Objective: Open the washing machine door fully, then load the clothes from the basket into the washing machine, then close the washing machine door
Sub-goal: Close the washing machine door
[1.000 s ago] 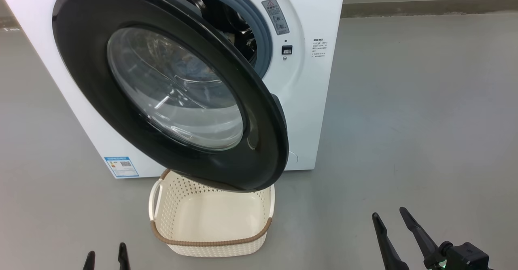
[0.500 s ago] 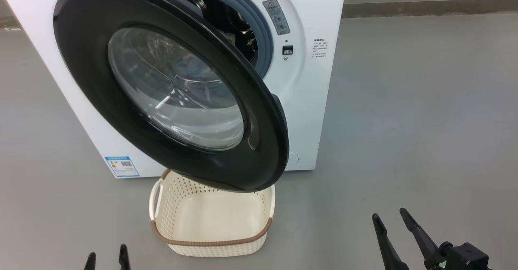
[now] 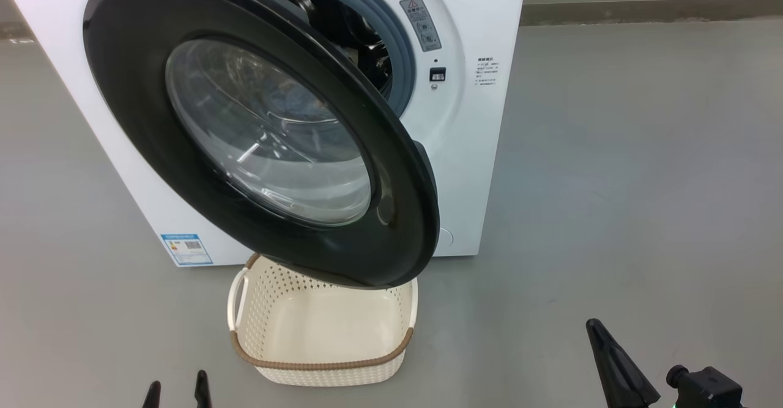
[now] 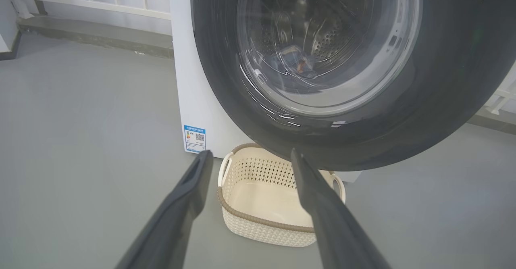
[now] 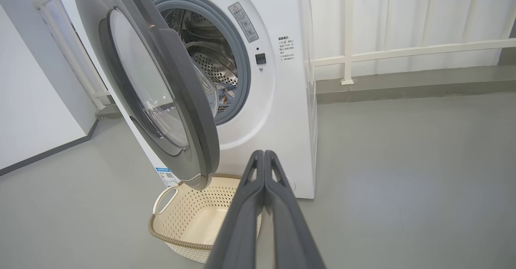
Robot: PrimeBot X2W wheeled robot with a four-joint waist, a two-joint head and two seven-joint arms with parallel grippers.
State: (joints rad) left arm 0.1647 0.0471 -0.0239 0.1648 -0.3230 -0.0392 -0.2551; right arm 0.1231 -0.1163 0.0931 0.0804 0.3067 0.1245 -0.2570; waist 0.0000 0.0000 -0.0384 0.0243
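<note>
Right tool point(image 5: 264, 153) closes from apart to together, empty, left tool point(image 4: 250, 152) stands apart, and with the basket point(image 3: 324, 365) empty beneath the swung-out washing machine door point(image 3: 153, 120) and the clothes point(image 5: 225, 93) inside the drum point(image 5: 209, 65), closing that door appears to be next.

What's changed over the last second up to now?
The right gripper closed its fingers together, on nothing. The left gripper stayed open and low. The door stayed partly open, and the basket beneath it kept its place.
</note>
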